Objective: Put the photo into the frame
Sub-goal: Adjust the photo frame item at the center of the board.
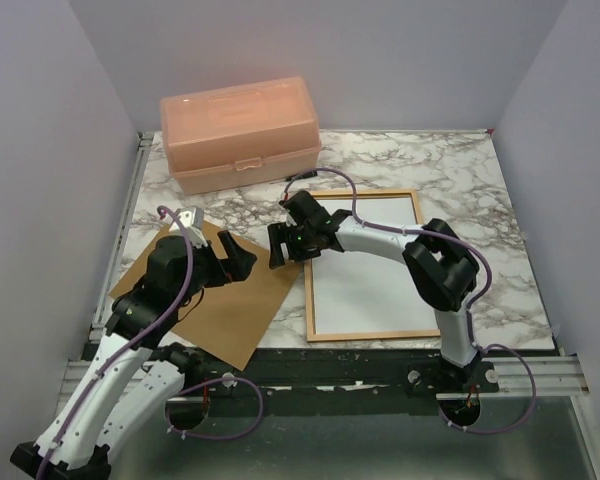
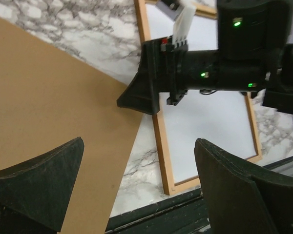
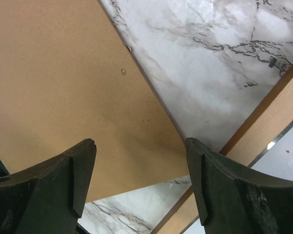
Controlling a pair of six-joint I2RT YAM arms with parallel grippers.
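The frame [image 1: 308, 290] lies flat right of centre, thin orange-brown wood. A plain white sheet [image 1: 370, 285] fills it; it looks like the photo lying white side up, and no printed side shows. My right gripper [image 1: 277, 247] is open and empty, hovering just left of the frame's left rail, over the brown board's right corner. In the right wrist view [image 3: 140, 144] the frame rail [image 3: 263, 126] runs beside the right finger. My left gripper [image 1: 242, 256] is open and empty high above the board; it shows in the left wrist view [image 2: 139, 146] facing the frame [image 2: 161, 141] and white sheet [image 2: 210, 131].
A plain brown backing board [image 1: 220, 300] lies tilted at the left, its near corner over the table's front edge. A pink plastic box [image 1: 240, 132] stands at the back left. The left gripper is much higher than the right. Marble table [image 1: 480, 180] and grey walls surround.
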